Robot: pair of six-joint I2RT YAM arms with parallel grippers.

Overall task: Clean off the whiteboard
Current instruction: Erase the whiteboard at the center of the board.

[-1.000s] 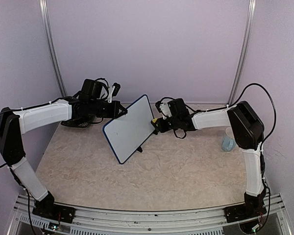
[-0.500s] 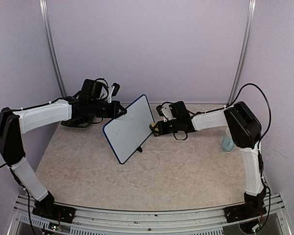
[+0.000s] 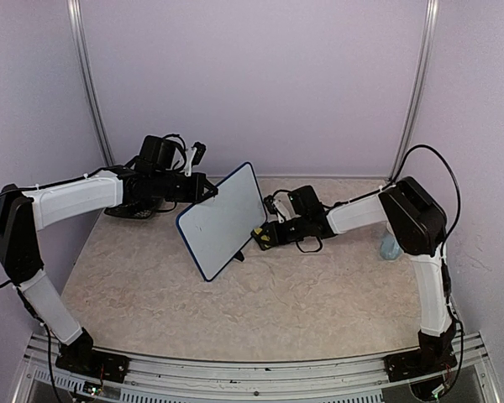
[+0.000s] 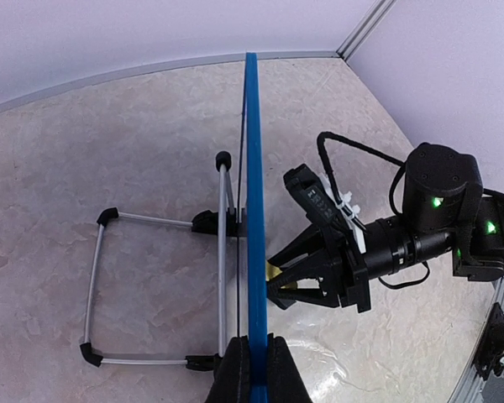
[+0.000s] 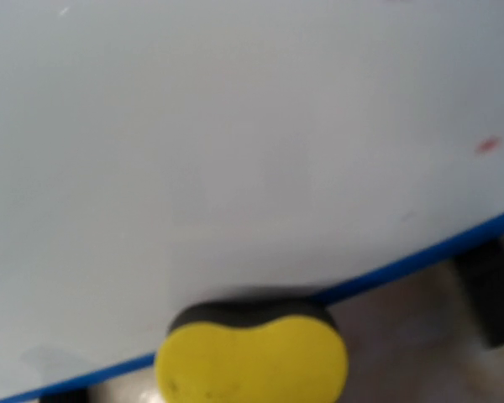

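Right wrist view, item one: whiteboard [image 5: 235, 143]. Its glossy face fills the picture and its blue frame runs along the lower edge. The face is nearly clean; one small red smear [image 5: 487, 145] is noted up and to the right of the yellow sponge [image 5: 252, 361], close to the board's lower frame.

Item two: right gripper [image 4: 275, 285], judged to be pinching the yellow sponge, whose dark backing is set against the board's lower frame. It is placed at the front face, low down.

Item three: left gripper [image 4: 254, 369], pressed tight on the board's upper frame, so that the board is steadied. The board is kept near upright on its wire stand [image 4: 151, 294], which is spread on the table [image 3: 277, 294] behind it.

Handling note: the sponge should be lifted off the frame onto the white face, pressed flat, and drawn sideways across the red smear. Pressure is best kept light and square to the face, so that the board is not tipped back against the left grip or slid on its feet.
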